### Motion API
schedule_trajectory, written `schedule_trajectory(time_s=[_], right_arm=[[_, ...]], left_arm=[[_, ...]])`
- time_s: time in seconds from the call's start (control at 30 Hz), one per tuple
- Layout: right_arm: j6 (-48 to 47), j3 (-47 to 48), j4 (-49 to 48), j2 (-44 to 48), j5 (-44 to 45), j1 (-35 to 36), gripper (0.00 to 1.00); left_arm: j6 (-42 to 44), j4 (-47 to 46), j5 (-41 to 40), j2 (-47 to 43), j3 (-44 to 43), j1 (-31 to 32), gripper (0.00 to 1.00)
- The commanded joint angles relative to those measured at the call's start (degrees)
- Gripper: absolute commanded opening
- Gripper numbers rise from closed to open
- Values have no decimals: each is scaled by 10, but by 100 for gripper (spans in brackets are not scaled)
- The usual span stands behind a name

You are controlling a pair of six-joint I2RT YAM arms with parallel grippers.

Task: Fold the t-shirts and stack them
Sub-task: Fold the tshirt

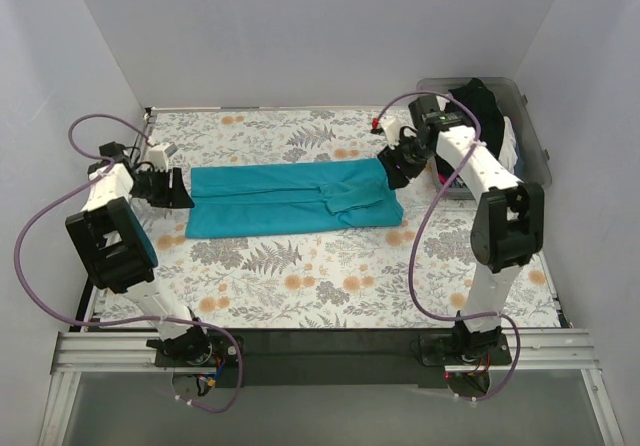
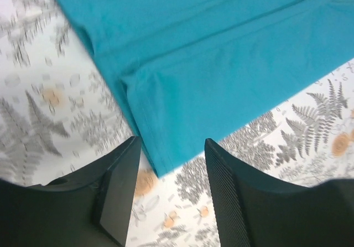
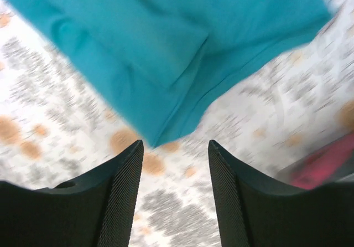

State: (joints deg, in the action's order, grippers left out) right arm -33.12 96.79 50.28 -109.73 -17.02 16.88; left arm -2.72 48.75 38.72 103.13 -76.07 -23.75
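Observation:
A teal t-shirt (image 1: 290,198) lies folded into a long flat band across the middle of the floral tablecloth (image 1: 300,276). My left gripper (image 1: 182,191) is open and empty just off the shirt's left end; the left wrist view shows a shirt corner (image 2: 160,166) between its fingers (image 2: 119,186). My right gripper (image 1: 393,174) is open and empty at the shirt's right end; the right wrist view shows the teal cloth (image 3: 166,47) with a corner just ahead of the fingertips (image 3: 227,169). A black shirt (image 1: 480,101) and a pink one (image 1: 440,178) lie in the bin.
A clear plastic bin (image 1: 532,136) with more clothes stands at the back right, beside the right arm. White walls close in the table on three sides. A pink patch (image 3: 326,164) shows at the right edge of the right wrist view.

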Motion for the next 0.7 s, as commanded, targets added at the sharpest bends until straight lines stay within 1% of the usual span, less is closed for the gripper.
schedule_trajectory(time_s=[0.0, 0.07, 0.17, 0.4, 0.67], right_arm=[[53, -81, 45, 73, -104, -12, 56], [59, -134, 38, 86, -120, -13, 56], [82, -179, 3, 97, -121, -21, 56], [93, -201, -39, 69, -99, -27, 56], [98, -199, -62, 38, -90, -28, 57]], left_arm=[[-19, 52, 43, -47, 37, -31, 50], [-27, 35, 29, -65, 78, -37, 51], [-43, 2, 7, -72, 102, -40, 52], [-73, -22, -7, -42, 108, -42, 51], [-75, -32, -10, -22, 109, -41, 50]])
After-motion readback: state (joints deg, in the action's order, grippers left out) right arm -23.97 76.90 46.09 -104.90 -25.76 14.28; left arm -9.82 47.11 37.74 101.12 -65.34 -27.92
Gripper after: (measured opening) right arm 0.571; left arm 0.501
